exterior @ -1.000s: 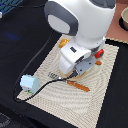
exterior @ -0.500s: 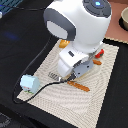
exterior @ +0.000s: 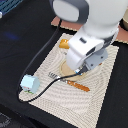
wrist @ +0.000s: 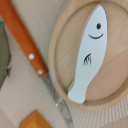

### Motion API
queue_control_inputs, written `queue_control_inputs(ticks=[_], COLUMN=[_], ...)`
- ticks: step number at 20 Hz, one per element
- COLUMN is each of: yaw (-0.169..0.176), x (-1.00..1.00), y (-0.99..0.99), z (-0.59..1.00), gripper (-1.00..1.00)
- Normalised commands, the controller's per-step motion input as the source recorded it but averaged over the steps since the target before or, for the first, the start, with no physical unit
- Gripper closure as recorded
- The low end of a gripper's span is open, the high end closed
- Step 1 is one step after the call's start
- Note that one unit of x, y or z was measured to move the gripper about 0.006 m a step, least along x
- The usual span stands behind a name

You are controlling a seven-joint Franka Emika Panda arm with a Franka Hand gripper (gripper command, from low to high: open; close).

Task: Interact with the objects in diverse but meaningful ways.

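Arm (exterior: 92,42) hides wooden plate (wrist: 67,30) under fish (wrist: 90,50).

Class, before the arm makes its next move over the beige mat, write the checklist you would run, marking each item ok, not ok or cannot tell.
1. White fish-shaped toy lies flat on round wooden plate: ok.
2. Fish fully inside the plate's rim: ok.
3. Orange-handled knife clear of the fish: ok.
4. Knife clear of the plate: cannot tell; its blade runs along the rim.
5. Gripper state: cannot tell, since its fingers are not visible.
6. Pale blue box away from the plate: ok.
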Motion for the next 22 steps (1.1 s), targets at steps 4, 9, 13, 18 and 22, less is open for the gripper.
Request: queue_control_inputs(ticks=[4, 9, 13, 18, 22], yaw=[0.0, 0.0, 0.0, 0.0, -0.003], x=[0.32, 0.36, 0.13, 0.02, 0.11], y=[0.79, 0.71, 0.44, 0.19, 0.0], z=[0.22, -0.08, -0.36, -0.51, -0.39], gripper=[-1.0, -1.0, -1.0, -1.0, -1.0])
